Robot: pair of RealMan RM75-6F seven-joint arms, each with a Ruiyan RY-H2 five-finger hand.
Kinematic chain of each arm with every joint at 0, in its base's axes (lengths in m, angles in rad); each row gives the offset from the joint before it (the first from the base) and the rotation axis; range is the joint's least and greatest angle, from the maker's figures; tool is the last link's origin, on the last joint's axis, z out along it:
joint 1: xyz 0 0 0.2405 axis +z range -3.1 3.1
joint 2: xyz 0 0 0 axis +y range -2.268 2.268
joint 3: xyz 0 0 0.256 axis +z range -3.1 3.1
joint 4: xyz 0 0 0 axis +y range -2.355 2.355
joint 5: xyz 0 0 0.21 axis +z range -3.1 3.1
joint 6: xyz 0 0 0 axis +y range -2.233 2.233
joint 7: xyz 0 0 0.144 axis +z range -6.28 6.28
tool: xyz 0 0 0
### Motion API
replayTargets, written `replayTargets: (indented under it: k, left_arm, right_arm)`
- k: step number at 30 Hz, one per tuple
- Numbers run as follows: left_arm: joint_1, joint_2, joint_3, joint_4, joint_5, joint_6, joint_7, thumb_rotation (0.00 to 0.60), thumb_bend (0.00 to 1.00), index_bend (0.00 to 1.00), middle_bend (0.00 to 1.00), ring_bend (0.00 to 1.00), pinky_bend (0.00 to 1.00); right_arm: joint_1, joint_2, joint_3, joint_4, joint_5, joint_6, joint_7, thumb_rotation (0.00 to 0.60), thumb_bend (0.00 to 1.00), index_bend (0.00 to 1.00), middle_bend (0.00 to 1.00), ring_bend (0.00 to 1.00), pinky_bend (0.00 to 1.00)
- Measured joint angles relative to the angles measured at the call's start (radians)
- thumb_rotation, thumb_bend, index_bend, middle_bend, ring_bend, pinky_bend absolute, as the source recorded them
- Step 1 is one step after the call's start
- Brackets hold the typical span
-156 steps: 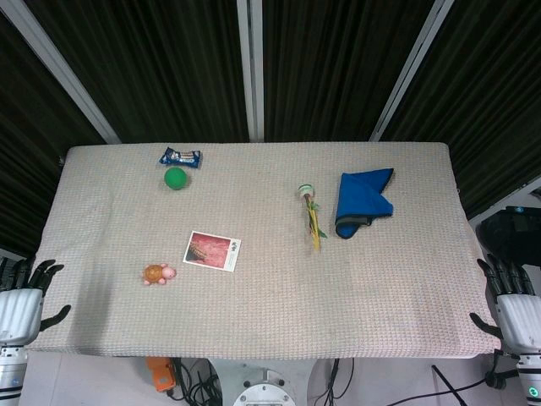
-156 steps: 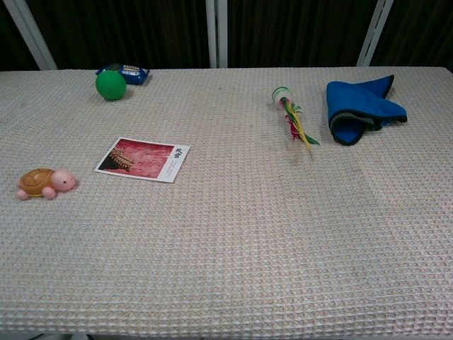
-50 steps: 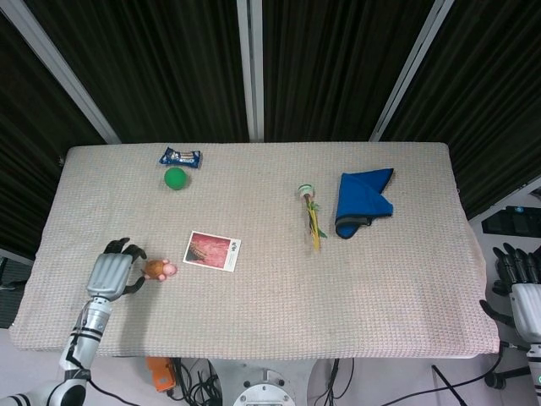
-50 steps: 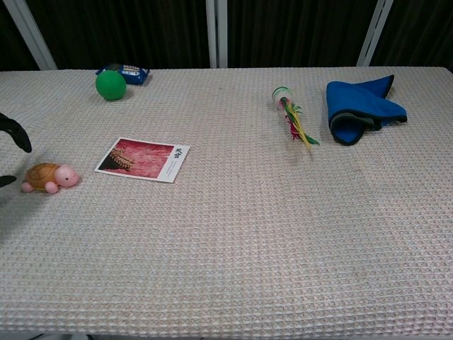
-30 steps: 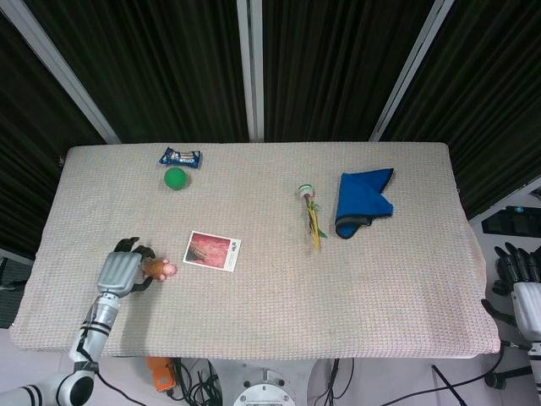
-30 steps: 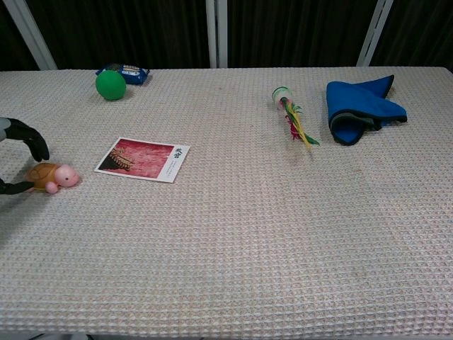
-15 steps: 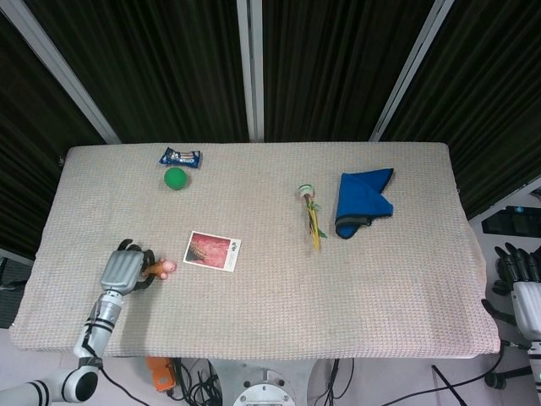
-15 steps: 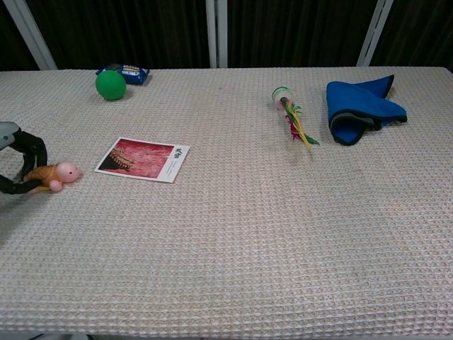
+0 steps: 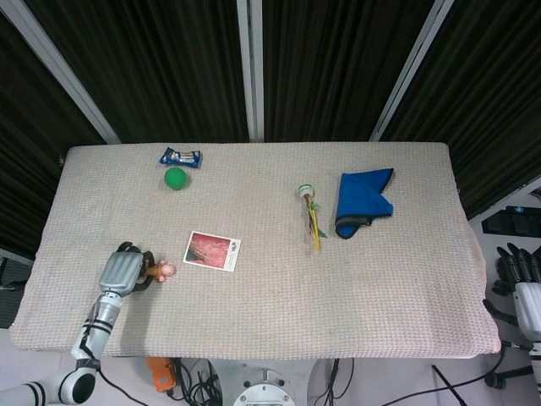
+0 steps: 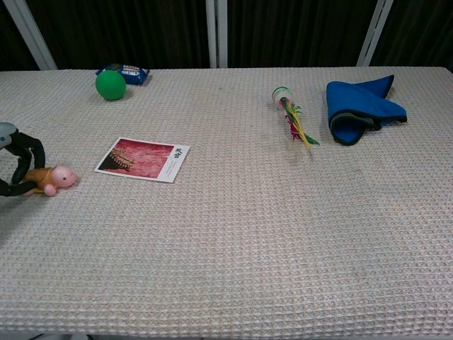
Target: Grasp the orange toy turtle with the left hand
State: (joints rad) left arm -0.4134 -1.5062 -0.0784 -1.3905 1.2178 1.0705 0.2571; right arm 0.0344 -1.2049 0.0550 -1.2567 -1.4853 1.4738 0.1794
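Orange toy turtle (image 9: 157,270) near table's (image 9: 270,330) left front, clasped in left hand (image 9: 122,271), pink head poking toward photo card (image 9: 212,251). Fingers curled tighter around shell than half a second ago. Right hand (image 9: 522,288) off table's right edge, fingers extended, holding nothing.

From chest camera: dark fingers (image 10: 28,152) arched over orange toy turtle (image 10: 48,177); right hand out of frame. Blue snack packet (image 10: 124,72) lettering too small to read; card's print illegible.
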Motion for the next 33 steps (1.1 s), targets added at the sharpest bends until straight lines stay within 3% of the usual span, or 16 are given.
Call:
replayTargets:
  k: [3,12,20,33]
  left_arm:
    - [0.000,0.041,0.006,-0.050,-0.002,-0.007,0.009,0.600,0.29,0.16,0.10,0.00,0.12]
    - [-0.004,0.086,0.017,-0.124,-0.016,-0.014,0.047,0.600,0.29,0.18,0.13,0.00,0.12]
    - [-0.012,0.045,0.009,-0.074,-0.004,-0.008,0.013,0.600,0.30,0.31,0.26,0.06,0.17]
    - [-0.036,-0.007,0.010,0.010,0.059,-0.003,-0.029,0.600,0.31,0.34,0.28,0.10,0.20]
  right_arm:
    - [-0.001,-0.001,-0.001,0.001,-0.002,0.001,0.002,0.600,0.10,0.00,0.00,0.00,0.00]
    - [-0.001,-0.003,-0.002,0.003,-0.004,0.002,0.002,0.600,0.10,0.00,0.00,0.00,0.00]
    - [0.002,-0.005,-0.002,0.007,0.001,-0.009,0.002,0.600,0.10,0.00,0.00,0.00,0.00]
    - [0.009,-0.008,0.000,0.012,0.008,-0.026,-0.001,0.600,0.10,0.00,0.00,0.00,0.00]
